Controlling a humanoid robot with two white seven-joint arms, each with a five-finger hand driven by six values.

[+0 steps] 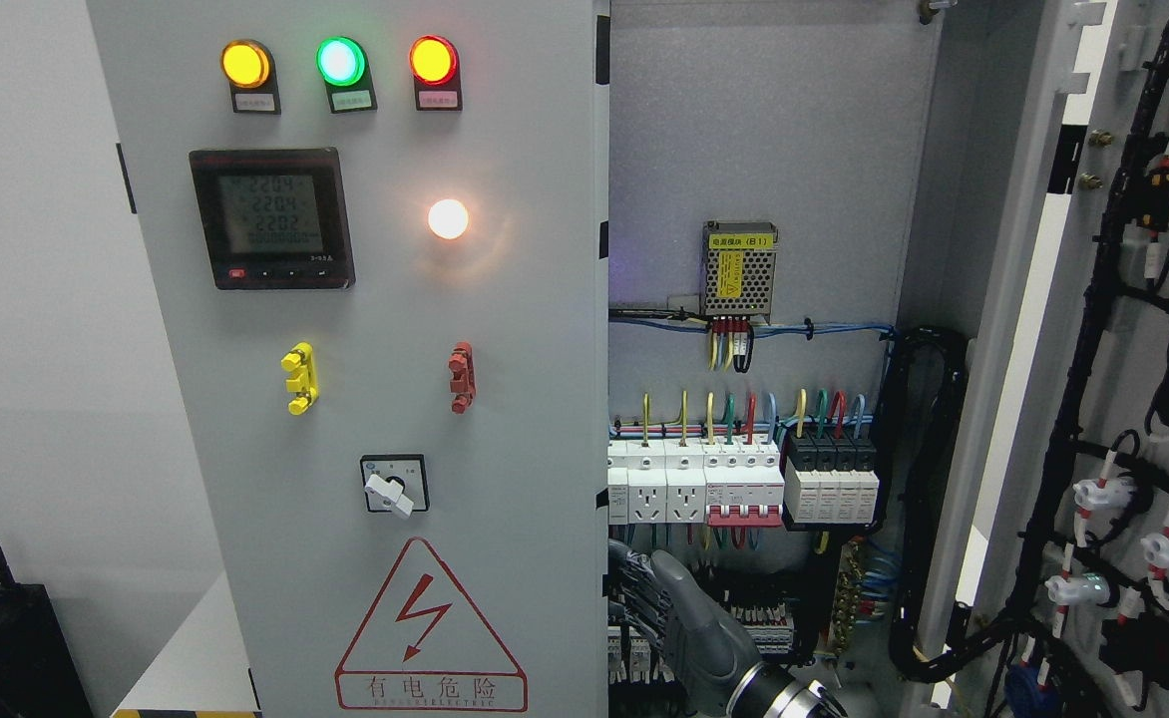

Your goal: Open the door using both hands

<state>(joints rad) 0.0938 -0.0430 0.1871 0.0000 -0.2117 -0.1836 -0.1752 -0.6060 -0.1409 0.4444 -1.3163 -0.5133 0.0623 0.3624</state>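
Grey cabinet, double doors. Right door (1123, 399) is swung wide at 3 o'clock, its wiring harness exposed. Left door (365, 399) sits closed, filling the frame from 9 to 12 o'clock, lamps and meter on it. One hand (669, 608) shows at 6 o'clock, fingers hooked around the left door's free edge (604, 598) from inside, gripping it. I judge it the right hand, since the arm enters right of centre. Left hand isn't visible. Step in hand: second leaf. Next: pull that edge outward along the hinge arc, keeping clear of the breakers (744, 484) behind.
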